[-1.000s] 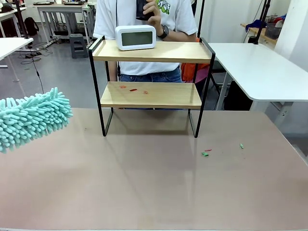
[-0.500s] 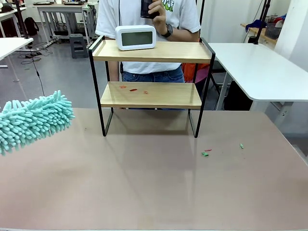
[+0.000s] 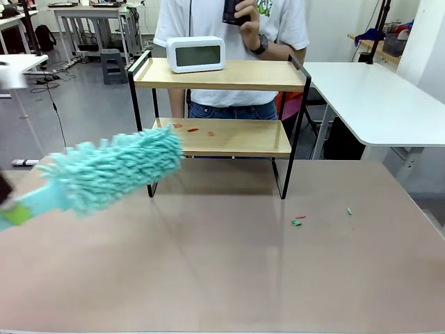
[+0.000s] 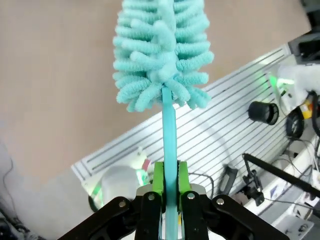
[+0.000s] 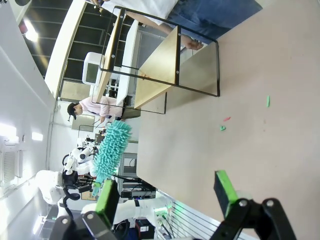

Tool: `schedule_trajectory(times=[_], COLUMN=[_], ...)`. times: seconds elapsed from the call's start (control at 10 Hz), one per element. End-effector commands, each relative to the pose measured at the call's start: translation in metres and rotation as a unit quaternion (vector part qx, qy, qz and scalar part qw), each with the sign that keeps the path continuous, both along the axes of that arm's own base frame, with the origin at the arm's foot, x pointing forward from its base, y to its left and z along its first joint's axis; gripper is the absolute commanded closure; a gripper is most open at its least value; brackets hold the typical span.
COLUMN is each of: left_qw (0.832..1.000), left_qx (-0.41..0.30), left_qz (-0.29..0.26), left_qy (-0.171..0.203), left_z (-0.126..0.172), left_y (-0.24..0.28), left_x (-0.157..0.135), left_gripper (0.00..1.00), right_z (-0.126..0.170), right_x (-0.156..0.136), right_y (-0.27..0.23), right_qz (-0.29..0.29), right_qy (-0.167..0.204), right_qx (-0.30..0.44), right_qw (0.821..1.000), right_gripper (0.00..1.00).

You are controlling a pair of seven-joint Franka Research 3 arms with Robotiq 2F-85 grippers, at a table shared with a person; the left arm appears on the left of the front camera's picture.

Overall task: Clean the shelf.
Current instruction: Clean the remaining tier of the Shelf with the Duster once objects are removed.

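Shelf (image 3: 236, 75): upright at far side of bench (image 3: 222, 271), directly in front of a person; two wooden boards in a black frame.
Clock (image 3: 196, 54): white, on top board, left end.
Red scraps (image 3: 192, 129): on lower board, near left end.
Left tool (image 4: 170, 181): pads pinching teal handle of duster (image 3: 115, 170); fluffy head raised over bench, its tip overlapping lower board's left edge in front view.
Right tool (image 5: 166, 192): fingers spread wide, nothing between them.
Bench debris (image 3: 297, 222): green and red bits right of centre, apart from shelf.
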State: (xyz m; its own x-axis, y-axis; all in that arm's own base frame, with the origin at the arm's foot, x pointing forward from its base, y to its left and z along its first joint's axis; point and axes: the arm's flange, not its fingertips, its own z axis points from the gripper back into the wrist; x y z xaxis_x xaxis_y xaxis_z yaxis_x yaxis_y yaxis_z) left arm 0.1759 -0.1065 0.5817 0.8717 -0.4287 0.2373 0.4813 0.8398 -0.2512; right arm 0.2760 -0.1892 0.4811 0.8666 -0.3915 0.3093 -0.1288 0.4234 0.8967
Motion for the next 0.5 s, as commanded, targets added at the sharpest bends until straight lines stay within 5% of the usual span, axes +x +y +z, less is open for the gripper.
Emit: schedule_trajectory(times=[0.0, 0.4], left_qw=[1.000, 0.990], left_qx=[0.007, 0.027], left_qz=[0.015, 0.121], left_qy=[-0.004, -0.074], left_z=[-0.005, -0.021], left_y=[-0.037, -0.079], left_x=[0.035, 0.073], left_gripper=[0.88, 0.88], right_z=[0.000, 0.000], right_x=[0.002, 0.002], right_y=[0.000, 0.000], right_qz=[0.000, 0.000], right_qy=[-0.018, -0.018], right_qx=[0.004, 0.004], right_qw=[1.000, 1.000], right_gripper=[0.00, 0.00])
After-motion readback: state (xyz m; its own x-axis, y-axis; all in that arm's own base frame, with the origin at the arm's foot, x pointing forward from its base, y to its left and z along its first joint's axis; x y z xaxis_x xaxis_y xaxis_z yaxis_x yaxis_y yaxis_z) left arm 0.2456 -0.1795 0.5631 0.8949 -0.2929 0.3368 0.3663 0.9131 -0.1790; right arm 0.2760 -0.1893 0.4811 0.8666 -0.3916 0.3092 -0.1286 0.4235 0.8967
